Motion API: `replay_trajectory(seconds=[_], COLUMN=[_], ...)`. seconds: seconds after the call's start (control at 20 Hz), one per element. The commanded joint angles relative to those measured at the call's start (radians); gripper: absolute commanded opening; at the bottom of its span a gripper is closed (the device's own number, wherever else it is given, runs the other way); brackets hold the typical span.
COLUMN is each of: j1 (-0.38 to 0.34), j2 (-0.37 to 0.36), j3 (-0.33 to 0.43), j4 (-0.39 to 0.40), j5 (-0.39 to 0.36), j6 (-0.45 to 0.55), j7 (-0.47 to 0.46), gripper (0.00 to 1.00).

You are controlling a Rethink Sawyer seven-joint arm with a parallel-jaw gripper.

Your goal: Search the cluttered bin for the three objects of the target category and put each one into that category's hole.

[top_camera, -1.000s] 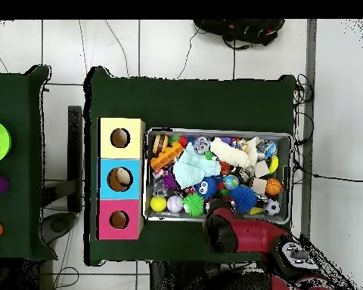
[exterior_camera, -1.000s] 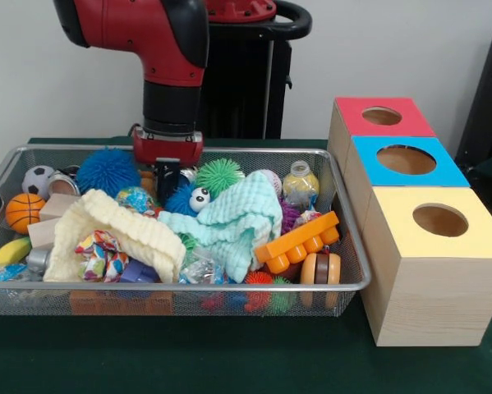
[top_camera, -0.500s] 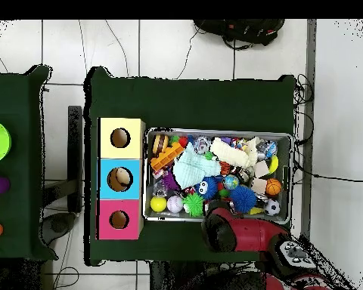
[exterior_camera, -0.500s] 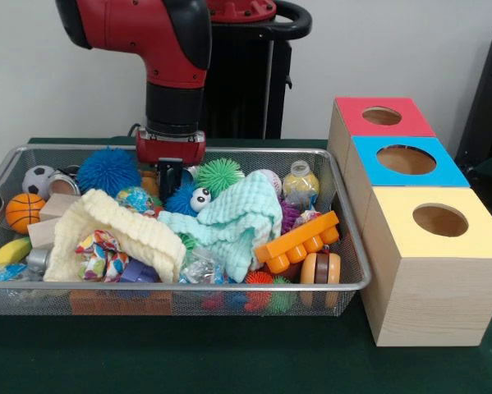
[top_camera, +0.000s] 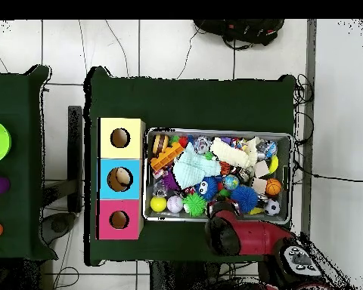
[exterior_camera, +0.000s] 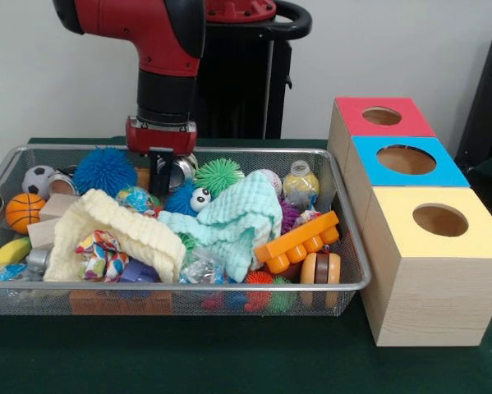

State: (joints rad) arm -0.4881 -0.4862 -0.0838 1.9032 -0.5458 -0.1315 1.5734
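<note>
A wire mesh bin [exterior_camera: 341, 176] holds a pile of toys and cloths. My gripper [exterior_camera: 162, 167] hangs over its back rim, between a blue spiky ball [exterior_camera: 106, 170] and a green spiky ball [exterior_camera: 219, 175]. It looks shut on a small shiny metal tin [exterior_camera: 181, 171], which is lifted just above the clutter. A second silver tin [exterior_camera: 62, 184] lies at the bin's left end beside a soccer ball [exterior_camera: 38, 179]. Three boxes with holes stand to the right: red [exterior_camera: 381, 116], blue [exterior_camera: 406, 160], yellow [exterior_camera: 440, 220]. In the overhead view the arm [top_camera: 231, 232] hides the gripper.
A mint cloth [exterior_camera: 237, 217] and a cream cloth [exterior_camera: 122, 230] cover the bin's middle. An orange brick [exterior_camera: 299, 238] and a basketball [exterior_camera: 24, 211] lie near its ends. Overhead, the boxes [top_camera: 120, 179] line the bin's [top_camera: 218, 134] left side.
The gripper has risen out of the clutter and shifted a little left, and the shiny tin has come up with it.
</note>
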Motion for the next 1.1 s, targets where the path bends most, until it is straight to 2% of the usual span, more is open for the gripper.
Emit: replay_trajectory(seconds=[0.05,0.2,0.5,0.7,0.8,0.9,1.05,1.1], j1=[-0.034,-0.009,0.021,0.016,-0.006,-0.047,-0.144,-0.155], j2=[0.027,0.030,0.047,0.070,0.093,0.087,0.065,0.058], j3=[-0.019,-0.050,-0.041,-0.040,-0.044,-0.043,0.004,0.011], j4=[0.075,0.080,0.073,0.049,0.028,0.030,0.089,0.108], j5=[-0.068,-0.017,0.000,-0.008,-0.027,-0.063,-0.139,-0.149], j6=[0.200,0.266,0.267,0.260,0.244,0.218,0.143,0.138], j7=[0.026,0.049,0.064,0.055,0.042,0.021,0.004,0.005], gripper=[0.00,0.00,0.00,0.00,0.00,0.00,0.00,0.00])
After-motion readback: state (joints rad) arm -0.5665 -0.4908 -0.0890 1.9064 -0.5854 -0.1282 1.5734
